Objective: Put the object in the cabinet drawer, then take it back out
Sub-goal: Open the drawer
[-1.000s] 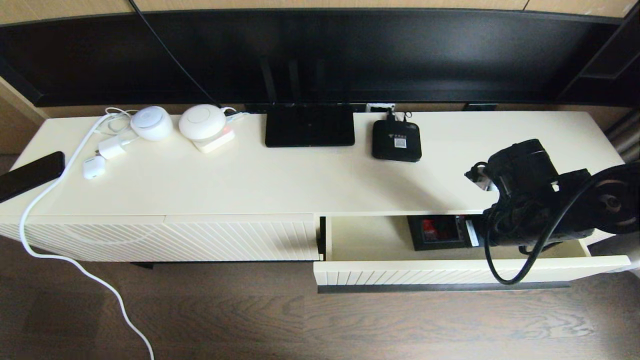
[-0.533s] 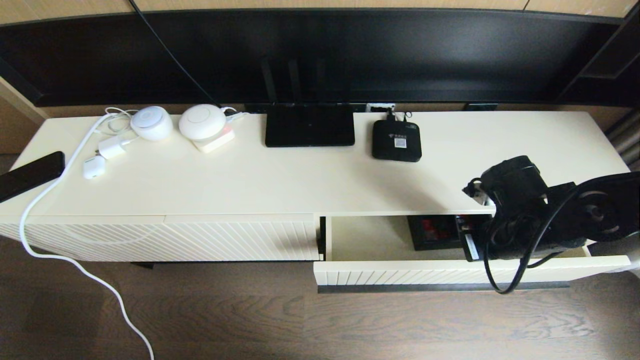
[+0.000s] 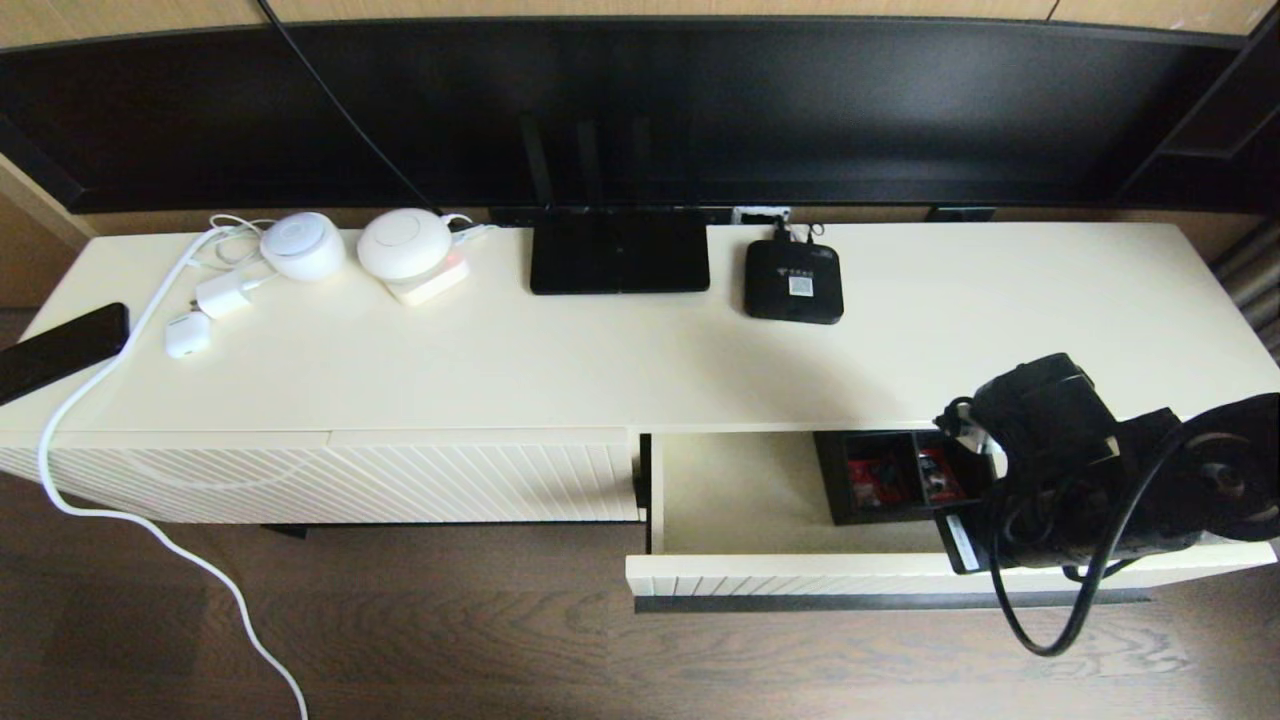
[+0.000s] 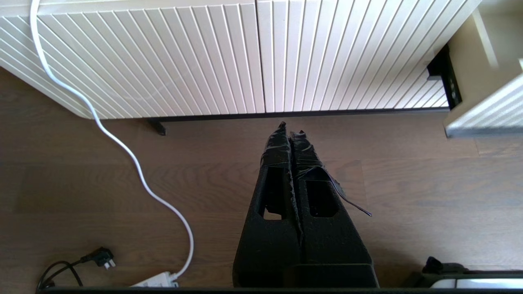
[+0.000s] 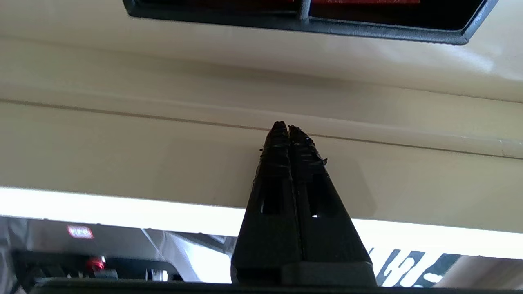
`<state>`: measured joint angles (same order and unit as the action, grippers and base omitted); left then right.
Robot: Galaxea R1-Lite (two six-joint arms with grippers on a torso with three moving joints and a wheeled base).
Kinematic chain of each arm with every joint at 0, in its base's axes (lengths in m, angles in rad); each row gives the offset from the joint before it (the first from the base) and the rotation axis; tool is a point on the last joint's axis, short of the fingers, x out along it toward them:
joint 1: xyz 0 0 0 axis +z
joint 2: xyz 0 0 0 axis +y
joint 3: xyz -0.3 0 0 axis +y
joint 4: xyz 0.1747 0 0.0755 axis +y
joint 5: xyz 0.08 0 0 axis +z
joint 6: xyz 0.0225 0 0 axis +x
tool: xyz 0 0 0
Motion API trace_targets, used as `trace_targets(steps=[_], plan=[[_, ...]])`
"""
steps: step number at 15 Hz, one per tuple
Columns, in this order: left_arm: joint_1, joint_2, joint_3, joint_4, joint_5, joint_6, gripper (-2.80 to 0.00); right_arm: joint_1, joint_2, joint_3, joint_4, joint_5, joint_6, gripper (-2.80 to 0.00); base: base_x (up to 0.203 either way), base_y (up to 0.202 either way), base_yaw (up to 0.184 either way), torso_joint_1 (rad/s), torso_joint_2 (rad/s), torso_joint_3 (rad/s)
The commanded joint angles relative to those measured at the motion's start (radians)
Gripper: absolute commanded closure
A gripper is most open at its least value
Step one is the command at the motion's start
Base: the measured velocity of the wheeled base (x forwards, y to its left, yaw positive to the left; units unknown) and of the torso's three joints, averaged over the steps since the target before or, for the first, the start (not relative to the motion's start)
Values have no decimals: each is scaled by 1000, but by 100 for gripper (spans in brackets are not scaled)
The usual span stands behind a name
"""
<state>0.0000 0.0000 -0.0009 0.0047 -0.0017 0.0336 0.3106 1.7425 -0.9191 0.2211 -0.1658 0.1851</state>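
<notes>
Inside the cabinet drawer [image 3: 740, 490], which stands pulled out from the right half of the cream cabinet, the object [image 3: 895, 478] rests on the floor toward the right, its red items showing in the square compartments. By my judgement it does not yet lie far enough forward for an approach from above without meeting the cabinet top. The right tool [image 5: 288, 130] is clenched on nothing, its tips against the inner face of the drawer front, just short of the object's rim; it would need to release before grasping. The left tool [image 4: 290, 130], likewise clenched and empty, is parked over the floor before the ribbed panel [image 4: 245, 53].
</notes>
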Motion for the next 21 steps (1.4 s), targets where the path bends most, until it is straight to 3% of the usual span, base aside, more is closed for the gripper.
trace_targets(steps=[1, 12, 16, 21], plan=[[0, 2, -1, 0, 0, 0, 0, 12, -25, 58, 15, 2, 3, 0, 0, 0, 0, 0, 0, 0], [0, 2, -1, 0, 0, 0, 0, 90, -129, 286, 0, 12, 13, 0, 0, 0, 0, 0, 0, 0], [0, 2, -1, 0, 0, 0, 0, 79, -125, 281, -67, 6, 11, 0, 0, 0, 0, 0, 0, 0], [0, 2, -1, 0, 0, 0, 0, 51, -231, 153, -71, -57, 1, 0, 0, 0, 0, 0, 0, 0]])
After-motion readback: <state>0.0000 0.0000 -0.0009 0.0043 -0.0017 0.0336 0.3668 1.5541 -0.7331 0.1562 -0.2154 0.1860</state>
